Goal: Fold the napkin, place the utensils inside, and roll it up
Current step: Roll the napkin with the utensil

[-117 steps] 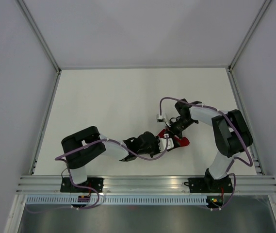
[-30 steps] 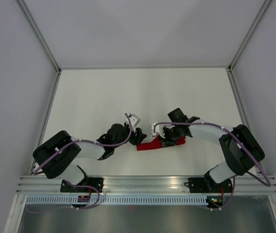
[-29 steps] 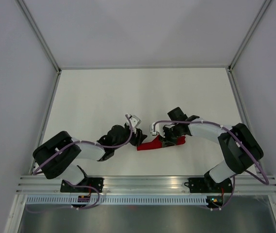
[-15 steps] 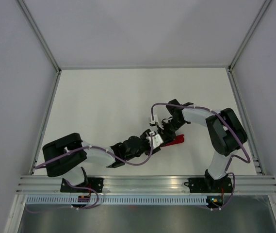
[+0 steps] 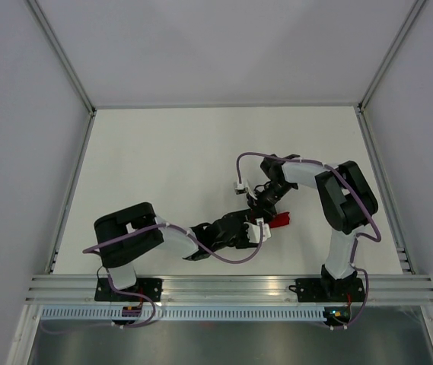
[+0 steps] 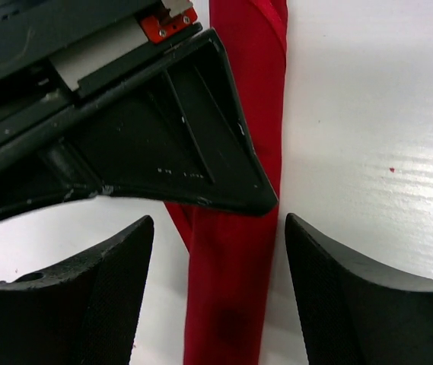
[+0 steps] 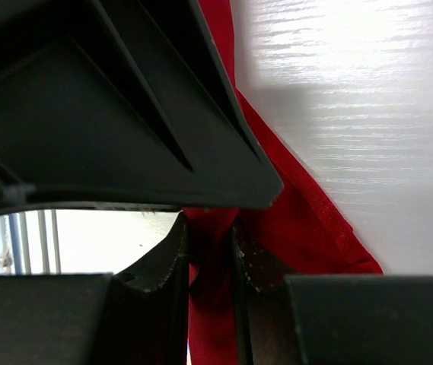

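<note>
The napkin [image 5: 279,220] is a narrow red roll on the white table; only its right end shows from above. In the left wrist view the napkin [image 6: 235,289] runs lengthwise between the two black fingers [image 6: 117,289], which stand apart on either side without touching it. My left gripper [image 6: 218,222] is open, directly against the right gripper's black body [image 6: 163,144]. My right gripper [image 7: 208,237] is shut on a pinched fold of the napkin [image 7: 300,213]. From above, the left gripper [image 5: 258,230] and the right gripper [image 5: 264,207] meet over the roll. The utensils are hidden.
The white table [image 5: 163,160] is walled by grey panels with metal posts at the back corners. An aluminium rail [image 5: 231,289] runs along the near edge by the arm bases. Purple cables loop over both arms.
My left arm has swung right along the roll until it meets the right gripper, and its jaws have widened. The right gripper has closed to a pinch, shifting slightly back.
</note>
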`<state>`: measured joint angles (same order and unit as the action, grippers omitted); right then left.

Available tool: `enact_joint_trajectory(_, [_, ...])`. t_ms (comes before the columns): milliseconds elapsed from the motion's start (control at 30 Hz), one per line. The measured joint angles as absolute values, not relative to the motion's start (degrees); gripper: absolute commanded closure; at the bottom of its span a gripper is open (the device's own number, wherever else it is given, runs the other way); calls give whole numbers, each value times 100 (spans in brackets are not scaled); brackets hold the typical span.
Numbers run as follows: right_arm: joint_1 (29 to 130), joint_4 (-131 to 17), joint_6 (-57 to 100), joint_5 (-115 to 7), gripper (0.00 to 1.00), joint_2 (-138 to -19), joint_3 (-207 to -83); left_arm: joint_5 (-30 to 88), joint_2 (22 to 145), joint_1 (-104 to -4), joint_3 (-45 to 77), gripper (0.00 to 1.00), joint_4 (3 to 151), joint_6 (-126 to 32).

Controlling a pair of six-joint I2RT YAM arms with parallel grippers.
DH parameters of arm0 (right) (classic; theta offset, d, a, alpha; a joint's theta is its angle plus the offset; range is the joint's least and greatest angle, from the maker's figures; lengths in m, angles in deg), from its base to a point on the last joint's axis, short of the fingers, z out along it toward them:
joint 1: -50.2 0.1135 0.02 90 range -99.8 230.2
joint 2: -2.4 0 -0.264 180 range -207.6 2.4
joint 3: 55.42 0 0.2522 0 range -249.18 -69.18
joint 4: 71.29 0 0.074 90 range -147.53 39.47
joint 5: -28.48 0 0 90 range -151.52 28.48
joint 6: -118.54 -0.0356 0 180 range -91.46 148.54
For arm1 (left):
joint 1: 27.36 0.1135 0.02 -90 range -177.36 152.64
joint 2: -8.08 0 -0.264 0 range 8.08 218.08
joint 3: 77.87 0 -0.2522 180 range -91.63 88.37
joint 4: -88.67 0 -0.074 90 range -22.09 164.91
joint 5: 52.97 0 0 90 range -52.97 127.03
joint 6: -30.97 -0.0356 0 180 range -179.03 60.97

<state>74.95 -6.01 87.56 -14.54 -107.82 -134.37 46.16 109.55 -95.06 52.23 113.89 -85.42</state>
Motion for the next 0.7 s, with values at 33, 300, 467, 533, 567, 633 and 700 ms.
enact_joint_trajectory(33, [7489, -539, 8772, -1434, 100, -10808, -13450, 4618, 11007, -9506, 5164, 28, 11387, -8577])
enact_joint_trajectory(300, [7393, -150, 8936, -1356, 98, -10994, -13605, 4384, 11204, -9548, 4718, 79, 10714, -8638])
enact_joint_trajectory(467, [7320, 22, 9041, -1408, 75, -11040, -13668, 4222, 11241, -9530, 4545, 94, 10432, -8594])
enact_joint_trajectory(533, [7320, 51, 9051, -1439, 56, -11038, -13679, 4146, 11241, -9511, 4519, 98, 10391, -8562])
enact_joint_trajectory(567, [7316, 73, 9030, -1441, 50, -11038, -13684, 4091, 11239, -9489, 4512, 98, 10377, -8538])
enact_joint_trajectory(633, [7290, 153, 9019, -1421, 34, -10994, -13690, 3949, 11235, -9428, 4502, 98, 10369, -8441])
enact_joint_trajectory(700, [7286, 250, 8973, -1395, 24, -10885, -13666, 3792, 11235, -9353, 4473, 98, 10342, -8323])
